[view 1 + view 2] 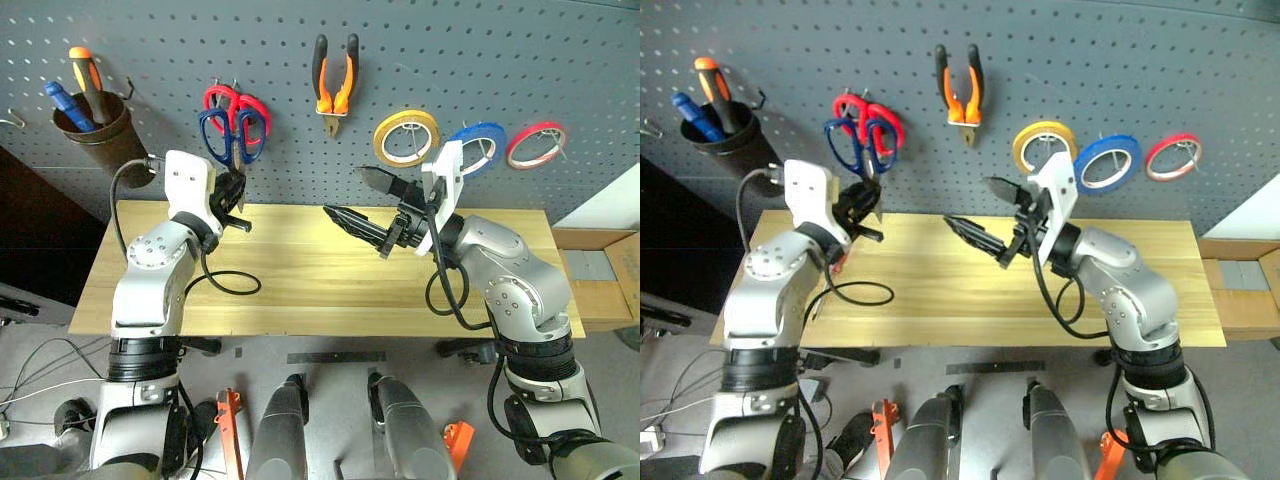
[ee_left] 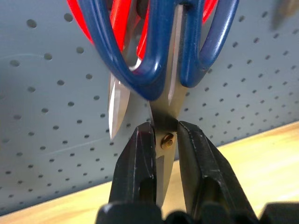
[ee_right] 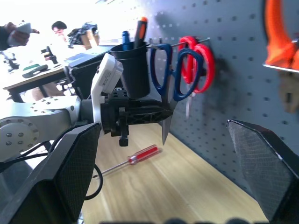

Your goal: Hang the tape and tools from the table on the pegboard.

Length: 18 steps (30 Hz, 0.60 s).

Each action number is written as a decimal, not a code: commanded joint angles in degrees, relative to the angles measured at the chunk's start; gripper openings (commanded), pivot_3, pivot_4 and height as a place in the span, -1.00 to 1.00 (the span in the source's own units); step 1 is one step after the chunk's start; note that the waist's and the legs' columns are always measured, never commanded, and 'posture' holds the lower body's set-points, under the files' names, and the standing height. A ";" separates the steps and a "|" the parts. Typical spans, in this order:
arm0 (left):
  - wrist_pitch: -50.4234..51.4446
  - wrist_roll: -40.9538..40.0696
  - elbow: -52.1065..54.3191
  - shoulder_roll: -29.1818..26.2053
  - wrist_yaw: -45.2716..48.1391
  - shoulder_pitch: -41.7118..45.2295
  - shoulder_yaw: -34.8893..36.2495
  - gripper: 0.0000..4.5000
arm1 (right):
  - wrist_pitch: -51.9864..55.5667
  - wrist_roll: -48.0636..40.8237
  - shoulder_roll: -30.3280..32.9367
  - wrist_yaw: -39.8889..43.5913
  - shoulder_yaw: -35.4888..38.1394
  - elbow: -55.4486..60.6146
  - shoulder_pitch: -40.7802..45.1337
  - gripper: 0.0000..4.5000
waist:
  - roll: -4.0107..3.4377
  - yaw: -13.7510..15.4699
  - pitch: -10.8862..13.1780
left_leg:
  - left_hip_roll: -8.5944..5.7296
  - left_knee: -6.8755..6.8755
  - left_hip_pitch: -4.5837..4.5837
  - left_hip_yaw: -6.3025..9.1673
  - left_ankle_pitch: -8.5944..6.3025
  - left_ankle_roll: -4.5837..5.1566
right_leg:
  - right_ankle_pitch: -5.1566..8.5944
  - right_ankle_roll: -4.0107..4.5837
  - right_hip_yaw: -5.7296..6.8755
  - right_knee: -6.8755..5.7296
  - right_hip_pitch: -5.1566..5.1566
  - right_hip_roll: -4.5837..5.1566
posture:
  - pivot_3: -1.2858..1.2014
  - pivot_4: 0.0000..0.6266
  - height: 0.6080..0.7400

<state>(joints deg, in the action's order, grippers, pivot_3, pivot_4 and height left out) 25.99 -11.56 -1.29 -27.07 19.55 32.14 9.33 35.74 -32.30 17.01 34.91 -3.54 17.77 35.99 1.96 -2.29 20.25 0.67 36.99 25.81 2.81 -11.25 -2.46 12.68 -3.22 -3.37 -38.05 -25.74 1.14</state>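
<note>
The dark blue-handled scissors [image 1: 222, 135] hang with their handle loops over a hook on the pegboard [image 1: 150, 40], just in front of red-handled scissors [image 1: 243, 103]. My left gripper [image 2: 166, 140] is shut on the blue scissors at the pivot screw, blades pointing down. The orange-and-black pliers [image 1: 335, 85] and the blue tape [image 1: 476, 148] hang on the pegboard. The red-handled screwdriver [image 3: 133, 158] lies on the table [image 1: 300, 290] below my left gripper. Over the table's middle, my right gripper [image 1: 343, 192] stands open and holds nothing.
A yellow tape roll [image 1: 406, 137] and a red one [image 1: 535, 145] hang beside the blue tape. A dark cup [image 1: 95, 130] with tools hangs at the pegboard's left. A cardboard box [image 1: 600, 270] stands right of the table. A person [image 3: 58, 25] is far behind.
</note>
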 commanded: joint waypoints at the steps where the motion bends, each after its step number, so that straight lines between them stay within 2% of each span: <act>1: 1.46 0.36 -1.05 -1.26 -0.25 -1.00 1.24 -0.24 | -1.44 0.03 -0.15 -0.23 0.64 1.93 0.79 1.00 | 0.00 -0.38 0.00 | 0.01 -0.01 -0.01 0.00 0.00 0.00 | 0.00 0.01 0.00 -0.03 -0.02 0.00 | 0.02 -0.03 1.00; 5: 2.97 -2.24 3.73 -2.14 0.01 -5.63 5.12 0.36 | -1.30 -0.03 0.10 0.00 0.46 2.27 0.02 1.00 | 0.00 -0.65 0.00 | 0.06 -0.03 0.02 0.02 0.00 0.00 | -0.01 0.02 0.03 -0.03 -0.05 0.03 | 0.03 -0.02 1.00; 9: 3.91 -2.59 -1.69 -5.50 -1.04 -12.11 12.03 0.98 | -1.70 0.29 0.27 0.83 -0.29 1.85 -0.73 1.00 | 0.02 -0.72 -0.01 | 0.08 -0.03 0.01 0.02 0.00 0.00 | -0.01 0.03 0.02 -0.04 -0.07 0.04 | 0.04 -0.01 1.00; 11: 5.47 -3.79 -3.74 -6.56 -0.28 -14.79 14.23 0.98 | -1.87 0.39 0.23 1.01 -0.56 1.69 -0.89 1.00 | 0.00 -0.84 -0.02 | 0.08 -0.03 -0.02 0.00 0.00 0.00 | -0.02 0.04 0.02 -0.05 -0.07 0.03 | 0.04 -0.02 1.00; 13: 9.29 -3.35 -5.75 -8.50 0.83 -16.93 13.38 0.98 | -1.95 0.54 0.18 1.13 -0.86 1.47 -0.87 1.00 | 0.00 -0.77 -0.02 | 0.09 -0.03 -0.03 -0.01 0.00 0.00 | -0.02 0.04 0.01 -0.05 -0.07 0.03 | 0.04 -0.01 1.00; 15: 14.91 -2.33 -12.30 -10.71 -0.65 -15.82 13.64 0.98 | -1.93 0.88 -0.19 1.11 -1.48 1.32 -0.96 1.00 | 0.03 -0.29 -0.04 | 0.08 -0.02 -0.01 0.01 0.00 0.00 | -0.02 0.04 0.04 -0.04 -0.07 0.04 | 0.05 0.01 1.00; 18: 15.34 -3.75 -18.55 -12.42 1.54 -11.07 13.97 0.98 | -1.52 0.91 -0.67 1.10 -2.18 1.58 -1.23 1.00 | 0.07 0.66 -0.06 | 0.02 0.02 0.00 0.11 0.02 -0.02 | -0.01 0.04 0.20 -0.03 -0.04 0.02 | 0.05 0.02 1.00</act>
<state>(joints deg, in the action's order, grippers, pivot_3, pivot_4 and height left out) 41.11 -14.25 -18.65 -37.67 19.36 17.93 22.44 35.20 -30.82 16.65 35.56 -5.71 17.56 34.85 2.03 -1.63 20.19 0.70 37.01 25.84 2.97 -11.22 -2.51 12.66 -3.19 -3.10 -38.06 -25.77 1.16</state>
